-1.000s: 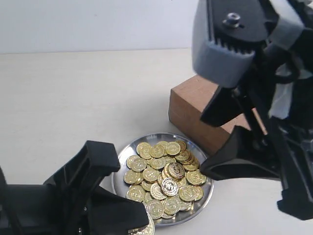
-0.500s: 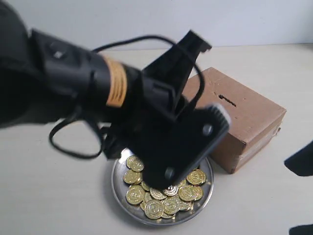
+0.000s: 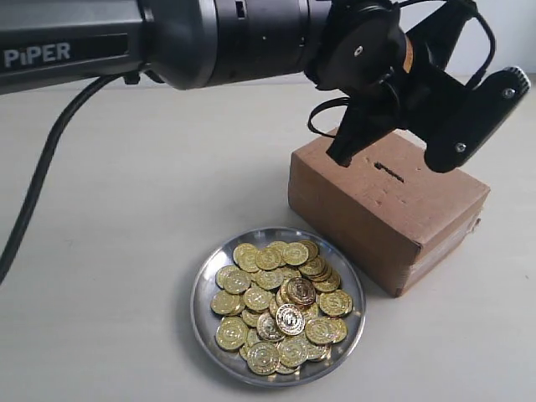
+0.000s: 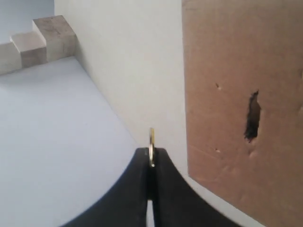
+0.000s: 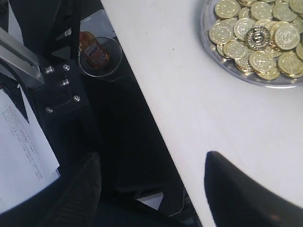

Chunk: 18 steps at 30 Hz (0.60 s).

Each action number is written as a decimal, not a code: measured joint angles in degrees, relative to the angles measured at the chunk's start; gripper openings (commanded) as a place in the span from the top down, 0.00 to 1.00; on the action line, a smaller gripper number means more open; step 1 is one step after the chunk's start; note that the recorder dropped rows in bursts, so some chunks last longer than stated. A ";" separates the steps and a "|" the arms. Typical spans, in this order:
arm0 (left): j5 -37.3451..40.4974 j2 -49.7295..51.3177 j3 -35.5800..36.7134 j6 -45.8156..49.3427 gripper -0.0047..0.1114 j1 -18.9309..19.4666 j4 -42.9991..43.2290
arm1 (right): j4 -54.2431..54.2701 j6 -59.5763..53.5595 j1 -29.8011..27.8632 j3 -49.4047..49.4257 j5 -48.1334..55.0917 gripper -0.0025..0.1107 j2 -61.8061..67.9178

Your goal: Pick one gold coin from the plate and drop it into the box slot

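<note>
Pale table (image 3: 100, 251) carried everything. L arm (image 3: 167, 38) reached across from the left w/ its wrist above the box (image 3: 402, 218). The brown cardboard box sat right of centre, taped edges, scuffed top. Plate (image 3: 205, 322), shiny metal w/ raised rim, lay just in front of the box's left end, near but not touching. R gripper (image 5: 154, 156) hung high over the table edge, fingers wide apart, nothing btwn them, plate off to one side. L gripper (image 4: 151, 158) was clamped tight on the held coin (image 4: 151, 142). Coins (image 3: 280, 306) lay heaped in the plate, gold. Slot (image 3: 389, 172), a short dark slit w/ ragged edges, was in the box top. The held coin stood edge-on, sticking out past the tips, just beside the box's edge, apart from the slot.
</note>
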 measured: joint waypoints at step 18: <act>2.66 5.45 -0.63 2.34 0.96 1.63 -5.33 | 0.34 -0.71 0.00 0.00 -0.24 0.44 0.00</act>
